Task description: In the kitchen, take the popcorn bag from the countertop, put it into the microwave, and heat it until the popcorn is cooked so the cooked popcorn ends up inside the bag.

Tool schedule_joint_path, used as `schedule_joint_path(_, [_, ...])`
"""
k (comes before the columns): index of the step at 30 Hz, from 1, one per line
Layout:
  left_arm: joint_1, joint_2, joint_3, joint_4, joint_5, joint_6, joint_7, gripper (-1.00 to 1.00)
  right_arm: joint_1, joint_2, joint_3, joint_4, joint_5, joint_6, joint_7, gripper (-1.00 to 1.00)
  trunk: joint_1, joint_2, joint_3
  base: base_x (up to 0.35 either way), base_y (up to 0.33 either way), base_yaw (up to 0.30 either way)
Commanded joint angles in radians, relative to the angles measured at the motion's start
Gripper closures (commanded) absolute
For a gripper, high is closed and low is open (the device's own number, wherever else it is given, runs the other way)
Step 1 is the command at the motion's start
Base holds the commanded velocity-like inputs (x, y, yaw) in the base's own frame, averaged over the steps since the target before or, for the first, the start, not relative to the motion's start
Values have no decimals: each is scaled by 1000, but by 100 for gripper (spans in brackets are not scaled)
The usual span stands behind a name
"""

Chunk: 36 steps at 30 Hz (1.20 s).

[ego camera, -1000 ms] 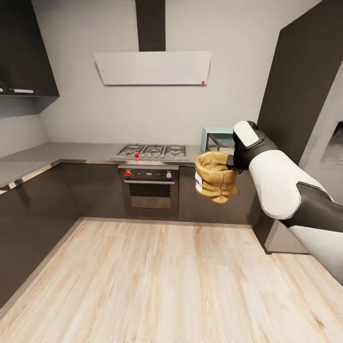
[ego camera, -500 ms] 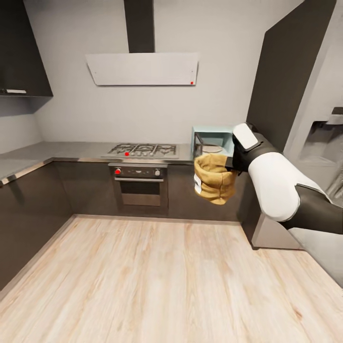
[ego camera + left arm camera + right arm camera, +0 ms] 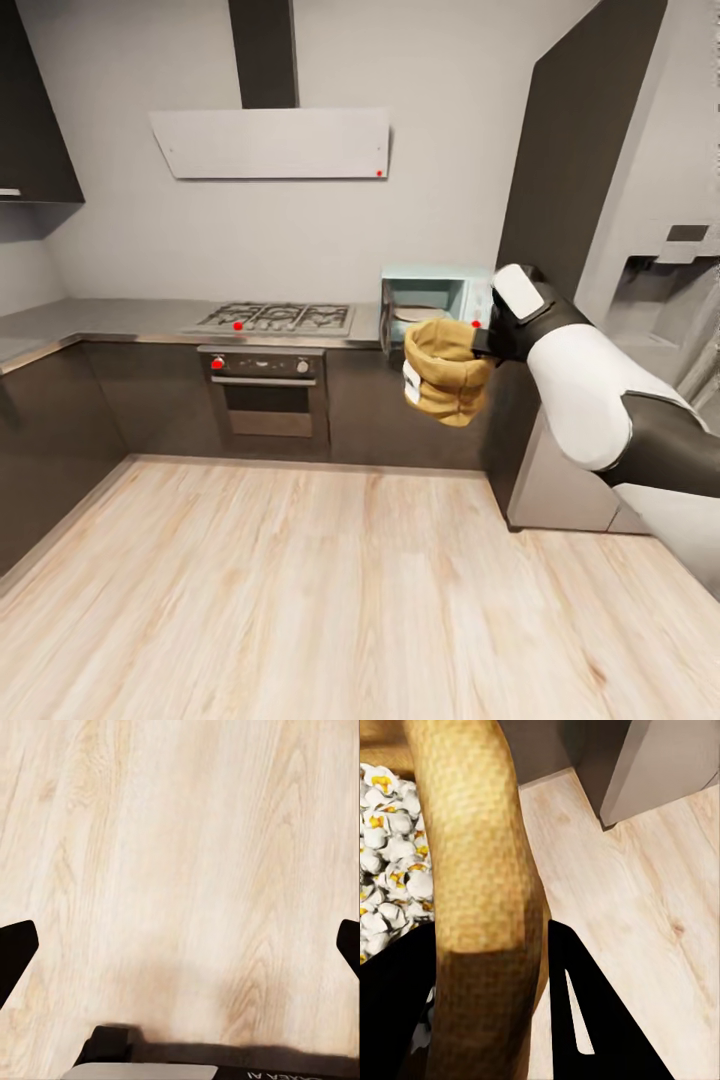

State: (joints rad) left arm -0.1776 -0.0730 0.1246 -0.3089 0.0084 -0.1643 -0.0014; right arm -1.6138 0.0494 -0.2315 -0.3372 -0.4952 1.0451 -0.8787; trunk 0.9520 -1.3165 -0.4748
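Note:
My right gripper (image 3: 484, 344) is shut on the rim of the mustard-tan popcorn bag (image 3: 443, 384), which hangs in the air in front of the cabinets. In the right wrist view the bag's wall (image 3: 480, 870) sits pinched between the two black fingers (image 3: 585, 1005), and pale popcorn (image 3: 386, 892) fills the inside. The mint-blue microwave (image 3: 440, 292) stands on the grey countertop (image 3: 100, 320) just behind the bag, door swung open, a white plate inside. My left gripper (image 3: 180, 945) hangs open over bare wood floor.
A steel gas hob (image 3: 270, 318) with a dark oven (image 3: 265, 392) below lies left of the microwave, a pale hood (image 3: 270, 143) above. A tall dark cabinet (image 3: 570, 190) and a grey fridge (image 3: 665, 260) stand at right. Pale wood floor (image 3: 300, 590) spreads ahead.
The whole picture has slid left, so the camera has turned right; the microwave now shows fully with its open door. The bag stays gripped in the right gripper.

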Motion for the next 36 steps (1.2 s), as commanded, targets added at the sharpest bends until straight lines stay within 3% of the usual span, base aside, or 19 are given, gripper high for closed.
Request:
schedule_joint_path(1, [0,-1,5,0,1,-3,0,-100,2,-2,10,-2,-10,2,9,100,0,0,-1,182,-318,0])
schedule_joint_path(5, [0,4,3,0,2,-13,0,-100,12,-5,67,-3,-10,2,54,100,0,0,-1,68,-106,0])
schedule_joint_path(10, [0,1,2,0,2,-17,0,-100,25,-9,95,-7,-8,2,78,100,0,0,-1,5,-8,0])
schedule_joint_path(13, [0,-2,1,0,2,-17,0,-100,27,-58,169,-7,-8,2,167,100,0,0,-1,0,0,0])
schedule_joint_path(14, [0,-2,2,0,2,-17,0,-100,31,-91,221,-5,-8,2,223,100,0,0,-1,0,0,0])
schedule_joint_path(15, [0,-2,2,0,2,-17,0,-100,36,-99,229,-6,-8,2,234,100,0,0,-1,0,0,0])
schedule_joint_path(36, [-6,-5,4,0,2,-12,0,-100,61,-105,229,0,-12,2,248,100,0,0,-1,295,-3,0])
